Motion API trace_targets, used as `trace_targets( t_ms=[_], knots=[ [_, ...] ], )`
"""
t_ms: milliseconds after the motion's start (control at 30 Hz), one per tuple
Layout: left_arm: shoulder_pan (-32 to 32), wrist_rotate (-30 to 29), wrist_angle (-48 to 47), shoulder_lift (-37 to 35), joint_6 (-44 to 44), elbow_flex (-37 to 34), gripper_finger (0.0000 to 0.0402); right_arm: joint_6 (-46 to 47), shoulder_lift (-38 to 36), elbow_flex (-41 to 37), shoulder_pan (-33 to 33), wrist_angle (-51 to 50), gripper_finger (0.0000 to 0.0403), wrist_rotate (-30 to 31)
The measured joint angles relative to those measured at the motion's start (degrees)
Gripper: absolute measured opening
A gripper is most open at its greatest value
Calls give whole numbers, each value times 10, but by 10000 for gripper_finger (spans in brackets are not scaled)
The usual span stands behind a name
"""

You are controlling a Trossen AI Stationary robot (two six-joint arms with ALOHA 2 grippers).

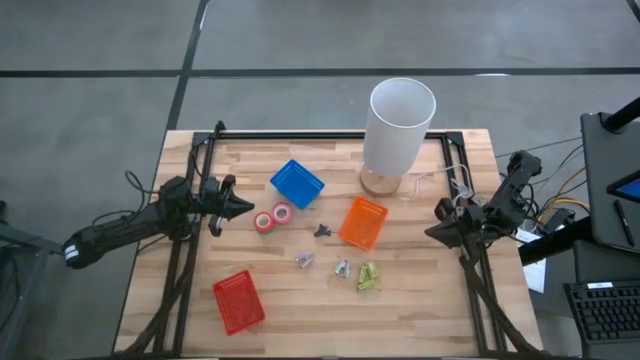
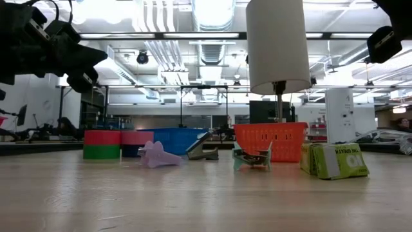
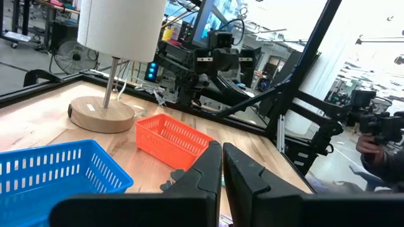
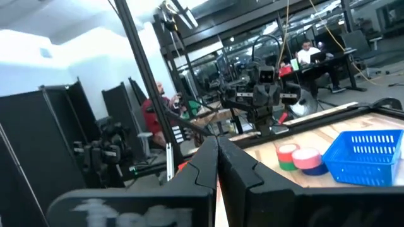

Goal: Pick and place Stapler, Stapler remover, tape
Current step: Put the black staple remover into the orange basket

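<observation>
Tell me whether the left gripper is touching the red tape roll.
Apart. The high view shows bare table between the left gripper and the red tape roll.

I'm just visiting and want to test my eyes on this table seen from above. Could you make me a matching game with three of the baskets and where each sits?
Things:
1. blue basket
2. orange basket
3. red basket

Places:
A. near the table's front edge, on the left
B. just right of the two tape rolls
C. close beside the lamp base

Pairs: 1-B, 2-C, 3-A
</observation>
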Motion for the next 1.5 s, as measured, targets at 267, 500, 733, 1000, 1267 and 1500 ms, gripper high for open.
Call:
trace_targets(
  t_ms=[267,500,733,1000,1267,1500],
  knots=[
    [0,0,0,0,0,0,18,25,98,0,-18,66,8,0],
    [0,0,0,0,0,0,21,28,259,1,-66,229,8,-3],
    [0,0,0,0,0,0,20,42,463,95,-128,249,8,-29],
    [0,0,0,0,0,0,19,44,681,288,-233,170,11,-69],
    [0,0,0,0,0,0,19,41,806,470,-326,-69,105,-191],
    [0,0,-3,0,0,0,21,-66,908,626,-360,-278,239,-202]
  ],
)
